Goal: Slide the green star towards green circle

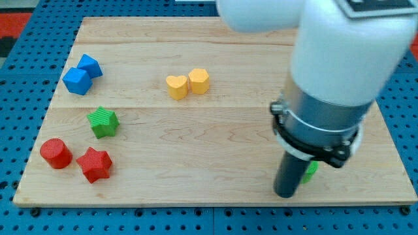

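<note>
The green star (103, 122) lies on the wooden board (215, 143) at the view's left, above the red blocks. The green circle (310, 171) is at the view's lower right, mostly hidden behind my arm; only a small green edge shows. My tip (285, 193) rests on the board right beside the green circle, on its left side, far to the right of the green star.
A red cylinder (55, 153) and a red star (95, 164) lie at the lower left. Two blue blocks (81, 74) sit at the upper left. A yellow heart (176, 87) and a yellow hexagon (198, 81) touch near the top middle. My arm's white body (339, 59) covers the upper right.
</note>
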`<state>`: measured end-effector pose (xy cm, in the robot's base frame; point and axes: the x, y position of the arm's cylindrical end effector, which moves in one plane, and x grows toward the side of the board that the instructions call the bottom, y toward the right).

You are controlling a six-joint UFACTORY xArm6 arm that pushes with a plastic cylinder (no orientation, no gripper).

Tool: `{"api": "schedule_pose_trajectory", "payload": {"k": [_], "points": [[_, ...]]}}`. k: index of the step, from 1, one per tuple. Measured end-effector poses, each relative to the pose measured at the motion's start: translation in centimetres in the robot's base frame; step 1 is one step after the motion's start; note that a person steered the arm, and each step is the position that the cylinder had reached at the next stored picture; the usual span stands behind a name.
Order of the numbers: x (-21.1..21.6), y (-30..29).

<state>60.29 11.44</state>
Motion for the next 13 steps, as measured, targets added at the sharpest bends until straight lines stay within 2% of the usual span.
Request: {"api": "schedule_pose_trajectory", "payload": {"k": [1,2,3,4,6,8,9,10,11,12,13], "points": [[-0.7,3.2],[0.7,-2.3],[-1.7,-9.7],[-7.1,-11.8],[-11.2,-21.8],[-16.2,-27.5],[-16.1,-35.7],[-14.8,-37.7],[-13.5,-29.5],[-13.5,-18.6],[-12.8,-14.9]]}}
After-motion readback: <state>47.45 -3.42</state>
